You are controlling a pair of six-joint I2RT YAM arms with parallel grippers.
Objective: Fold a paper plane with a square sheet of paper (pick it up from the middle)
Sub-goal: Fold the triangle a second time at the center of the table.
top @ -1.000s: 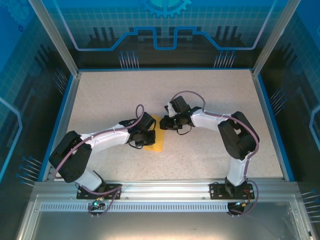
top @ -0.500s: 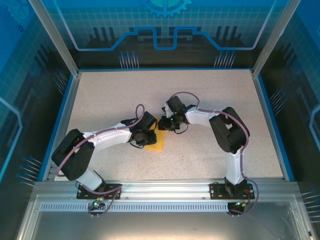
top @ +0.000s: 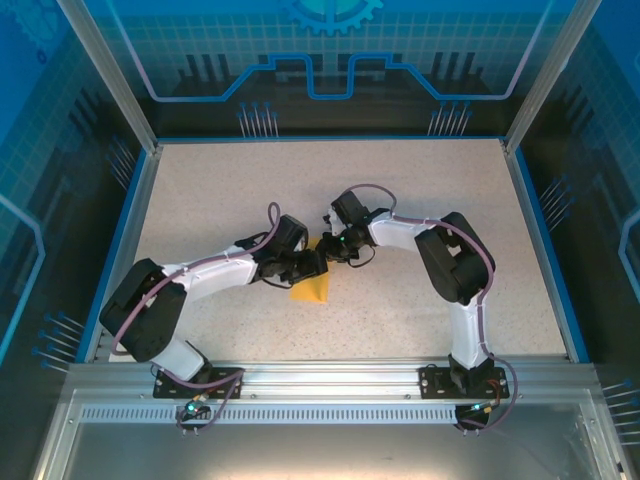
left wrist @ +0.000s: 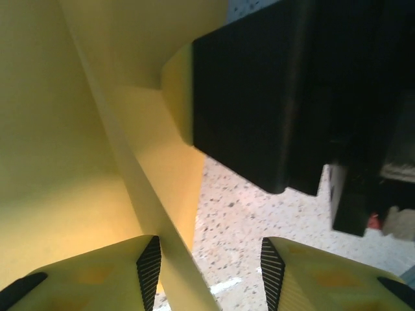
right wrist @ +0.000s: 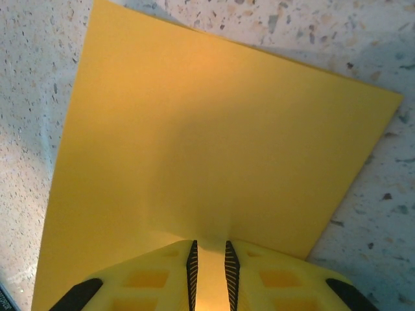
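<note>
- On the table (top: 200, 190), near the middle: paper (right wrist: 207, 129), one edge lifted into a ridge.
- Just over that paper: right gripper (right wrist: 209, 259), jaws narrow.
- Astride the ridge: left gripper (left wrist: 211, 269), jaws apart, gripping nothing, close beside the right gripper.

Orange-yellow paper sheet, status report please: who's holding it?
Right gripper: jaws slightly open over thin orange-yellow sheet of paper. Left gripper: jaws open, paper's raised fold between them. Black gripper housing close ahead.
</note>
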